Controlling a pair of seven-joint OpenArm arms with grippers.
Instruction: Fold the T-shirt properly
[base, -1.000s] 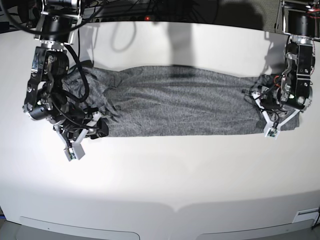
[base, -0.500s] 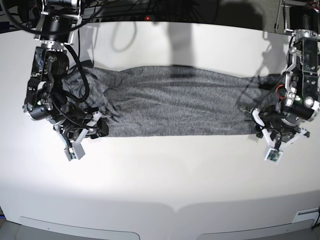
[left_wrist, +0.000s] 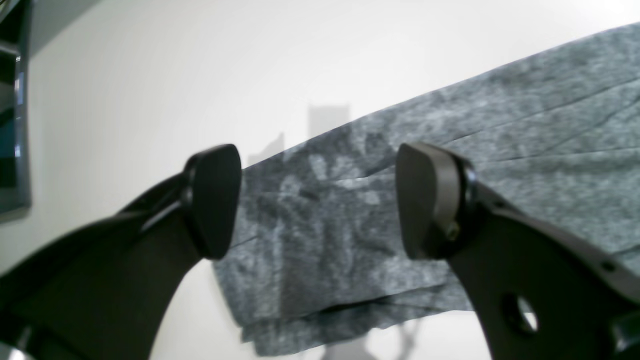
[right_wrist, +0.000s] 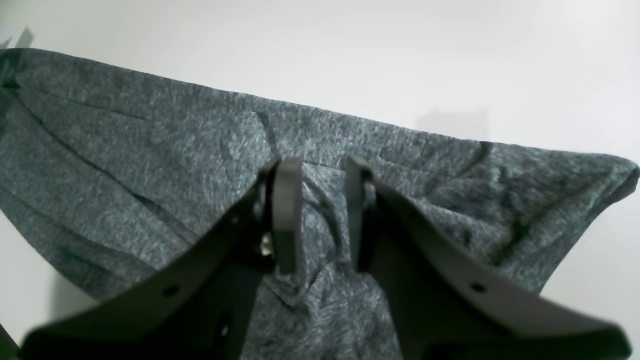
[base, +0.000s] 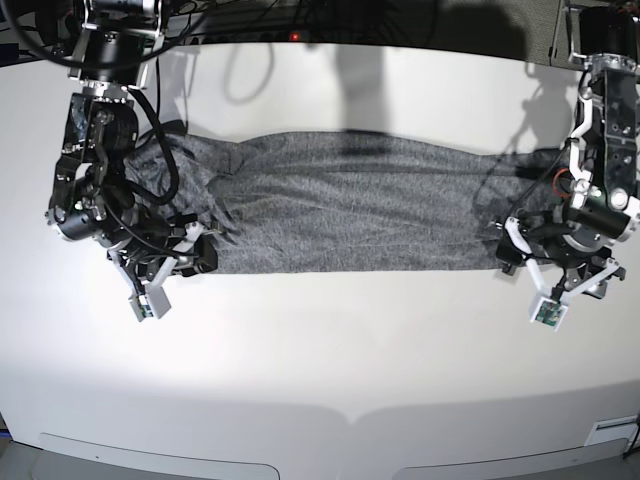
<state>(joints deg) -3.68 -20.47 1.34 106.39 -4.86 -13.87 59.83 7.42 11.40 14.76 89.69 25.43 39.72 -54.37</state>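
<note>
The shirt (base: 350, 205) lies as a long folded band across the middle of the tabletop (base: 330, 370). The right gripper (right_wrist: 322, 220), at the frame's left in the base view, hovers empty above the cloth with partly open fingers. The left gripper (base: 560, 280), at the frame's right, hangs just off the shirt's end, fingers (left_wrist: 212, 200) spread wide and empty, angled down toward the tabletop.
</note>
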